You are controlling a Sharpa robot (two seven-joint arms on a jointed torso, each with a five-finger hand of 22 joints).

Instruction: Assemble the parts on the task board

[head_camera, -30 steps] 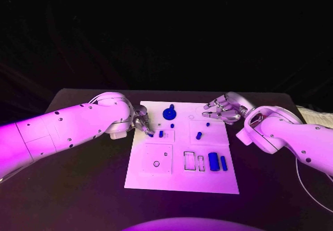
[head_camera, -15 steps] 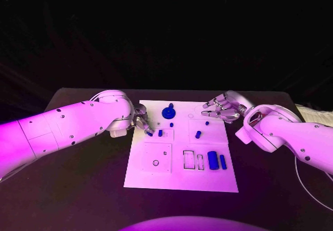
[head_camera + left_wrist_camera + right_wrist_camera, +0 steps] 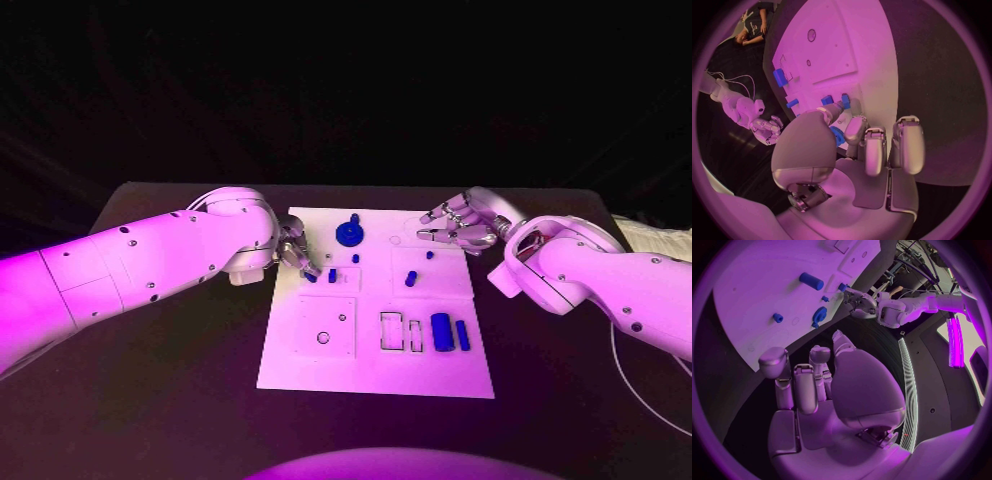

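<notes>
While the white task board [image 3: 378,370] is lying in the middle of the black tabletop [image 3: 173,400], both arms are reaching toward its far half. The left robot hand [image 3: 294,252] is resting at the board's left edge, at about ten o'clock from the board's centre, and its fingertips [image 3: 846,101] are pointing down at a small blue part [image 3: 312,278] close to that edge. In the left wrist view the fingers are bending together toward two small blue pieces [image 3: 827,100], but I cannot tell if they are really pinching one or only touching it. The right robot hand [image 3: 459,230] is hovering at the board's right edge, at about two o'clock, with its fingers curling loosely and apart, and it is holding nothing; in the right wrist view its fingers [image 3: 804,385] are staying above the dark tabletop just beside the board. A round blue part with a peg [image 3: 351,236] is standing at twelve o'clock on the board. Some small blue pegs [image 3: 411,279] are standing near the middle, between the two hands. A larger blue block [image 3: 441,333] and a narrow blue bar [image 3: 463,335] are lying side by side at about four o'clock, just beside two empty rectangular outlines [image 3: 392,331].
</notes>
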